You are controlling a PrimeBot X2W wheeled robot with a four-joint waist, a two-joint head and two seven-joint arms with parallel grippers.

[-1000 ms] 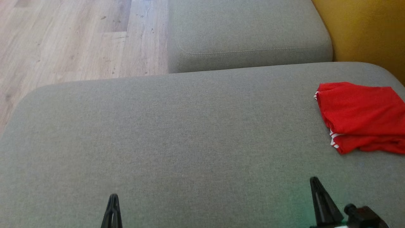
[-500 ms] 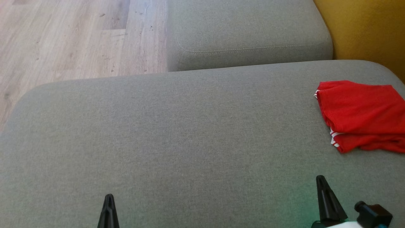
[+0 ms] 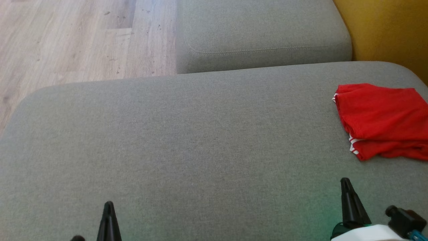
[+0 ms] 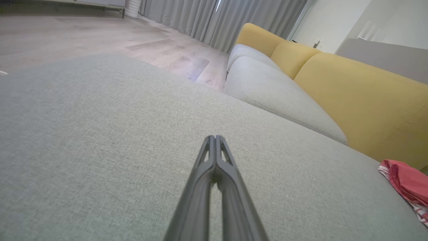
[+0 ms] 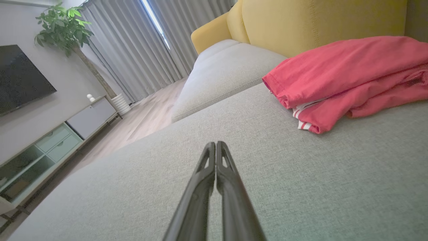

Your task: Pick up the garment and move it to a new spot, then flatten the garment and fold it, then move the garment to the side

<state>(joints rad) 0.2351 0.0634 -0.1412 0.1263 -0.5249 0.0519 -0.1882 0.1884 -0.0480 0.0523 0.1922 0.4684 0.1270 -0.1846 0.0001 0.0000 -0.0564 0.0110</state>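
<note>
The garment (image 3: pixel 381 118) is red with white striped trim, folded into a compact bundle at the far right of the grey sofa seat (image 3: pixel 187 147). It also shows in the right wrist view as the garment (image 5: pixel 347 80) and at the right edge of the left wrist view as the garment (image 4: pixel 409 184). My right gripper (image 3: pixel 346 183) hovers below the bundle, apart from it, fingers pressed together and empty (image 5: pixel 215 145). At the bottom left my left gripper (image 3: pixel 108 206) is shut and empty too (image 4: pixel 214 139), far from the cloth.
A second grey seat cushion (image 3: pixel 260 30) lies beyond the seat, with a yellow backrest (image 3: pixel 391 30) at the right. Wooden floor (image 3: pixel 73 40) lies to the left past the seat's rounded edge. A TV cabinet (image 5: pixel 50 140), curtains and a plant (image 5: pixel 63 26) stand across the room.
The head camera has tilted slightly, shifting the scene up. My right gripper has edged right and farther forward; the left fingers have slid a little left. The garment lies unchanged.
</note>
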